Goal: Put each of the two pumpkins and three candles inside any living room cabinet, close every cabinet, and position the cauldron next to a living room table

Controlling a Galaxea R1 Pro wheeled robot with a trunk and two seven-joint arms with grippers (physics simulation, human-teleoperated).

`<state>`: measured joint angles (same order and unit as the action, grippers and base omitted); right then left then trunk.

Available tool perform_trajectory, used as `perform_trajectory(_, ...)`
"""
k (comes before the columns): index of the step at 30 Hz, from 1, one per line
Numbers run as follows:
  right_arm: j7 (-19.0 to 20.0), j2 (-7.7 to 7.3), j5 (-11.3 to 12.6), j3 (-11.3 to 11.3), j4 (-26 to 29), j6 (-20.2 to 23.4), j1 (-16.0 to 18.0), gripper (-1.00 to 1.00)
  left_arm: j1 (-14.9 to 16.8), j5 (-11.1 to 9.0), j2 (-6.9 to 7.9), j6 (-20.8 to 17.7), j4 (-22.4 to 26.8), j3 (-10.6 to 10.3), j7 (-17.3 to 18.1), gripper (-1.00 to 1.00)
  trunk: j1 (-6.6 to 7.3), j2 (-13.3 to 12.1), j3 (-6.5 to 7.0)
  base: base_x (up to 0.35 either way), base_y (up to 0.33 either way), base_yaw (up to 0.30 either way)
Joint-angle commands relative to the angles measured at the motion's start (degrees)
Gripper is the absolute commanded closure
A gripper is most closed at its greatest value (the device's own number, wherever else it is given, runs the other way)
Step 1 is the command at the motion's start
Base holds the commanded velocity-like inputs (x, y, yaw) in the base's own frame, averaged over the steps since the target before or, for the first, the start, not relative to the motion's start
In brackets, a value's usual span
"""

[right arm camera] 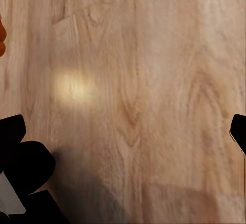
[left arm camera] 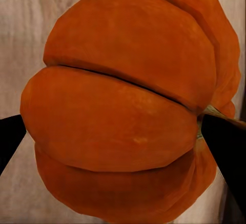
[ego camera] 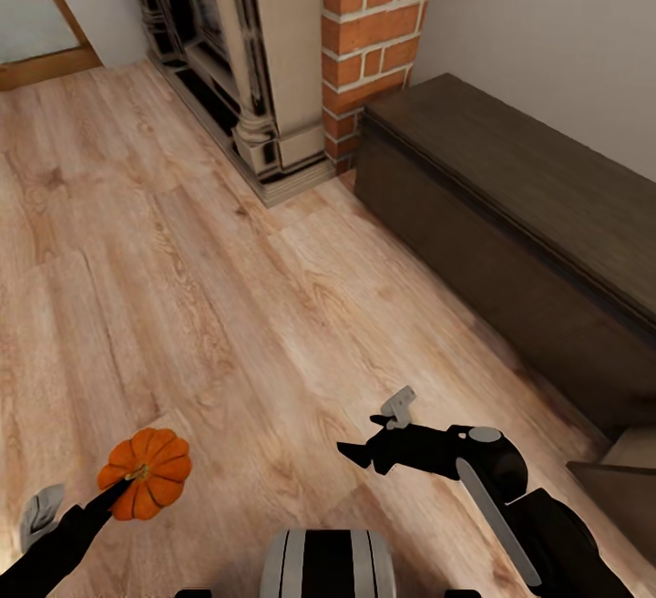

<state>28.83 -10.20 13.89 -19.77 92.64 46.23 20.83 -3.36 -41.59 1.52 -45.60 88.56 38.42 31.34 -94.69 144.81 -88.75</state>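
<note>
Carrying a pumpkin clamped between its fingertips above the wood floor, the left gripper is holding it away from the closed dark cabinet, while the right gripper is hanging spread and empty.

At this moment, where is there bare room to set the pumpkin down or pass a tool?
Bare wood floor runs wide between the fireplace surround and the cabinet. The cabinet's flat top is bare too. Tighter spots: the corner where the brick column meets the cabinet, and the low foreground, where the left tool holds the pumpkin and the right tool hangs open.
</note>
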Motion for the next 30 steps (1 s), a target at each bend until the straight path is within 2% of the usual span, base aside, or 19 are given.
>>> perform_trajectory(1, -0.2, 0.0, 0.0, 0.0, 0.0, 0.0, 0.0, -1.0, 0.0, 0.2, 0.02, 0.1, 0.0, 0.0, -0.2, 1.0, 0.02, 0.0, 0.23, 0.0, 0.0, 0.281)
perform_trajectory(23, -0.4, 0.06, -0.1, -0.6, 0.0, 0.0, 0.0, -1.0, 0.3, 0.1, 0.06, 0.1, -0.1, -0.3, -0.8, 1.0, 0.59, -0.3, 5.1, 0.0, 0.0, 0.281)
perform_trajectory(26, -0.4, 0.29, -0.1, -0.7, 0.0, 0.0, 0.0, -1.0, 0.4, 0.0, 0.24, 0.1, -0.1, -3.0, -4.0, 1.0, 0.67, -0.3, 5.77, 0.0, 0.0, 0.281)
perform_trajectory(30, -0.4, 0.42, -0.1, -0.7, 0.0, 0.1, 0.0, -1.0, 0.7, 0.0, 0.11, 0.1, -0.2, -3.8, -4.7, 1.0, 0.77, -0.4, 6.65, 0.0, 0.0, 0.281)
